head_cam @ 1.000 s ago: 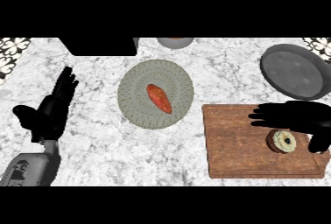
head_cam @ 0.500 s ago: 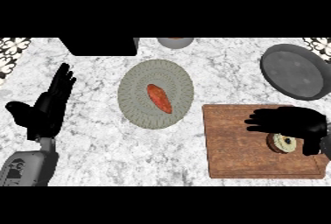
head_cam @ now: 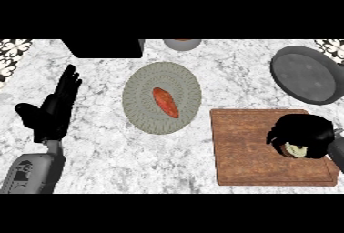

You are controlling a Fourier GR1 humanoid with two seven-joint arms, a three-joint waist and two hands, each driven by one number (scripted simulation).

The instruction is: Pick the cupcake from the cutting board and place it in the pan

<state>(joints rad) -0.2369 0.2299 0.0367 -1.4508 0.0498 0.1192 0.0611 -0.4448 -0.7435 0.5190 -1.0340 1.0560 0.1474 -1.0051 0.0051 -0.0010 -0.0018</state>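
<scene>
right black hand [head_cam: 301, 133] curled round pale cupcake [head_cam: 295, 149] on brown wooden cutting board [head_cam: 245, 145] | left black hand [head_cam: 52, 109] open, fingers up, at left | dark round pan [head_cam: 308, 74] on white marble surface [head_cam: 101, 154], beyond board

pale cream-topped cupcake [head_cam: 294, 149]: mostly hidden, on brown wooden cutting board [head_cam: 249, 150], right part | round dark grey pan [head_cam: 309, 74]: beyond board, apart

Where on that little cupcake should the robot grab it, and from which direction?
Probably round its sides, coming from above. The cupcake sits upright on the cutting board, small and round, so fingers can wrap it. The right hand is already curled over it from above, hiding most of it.
</scene>
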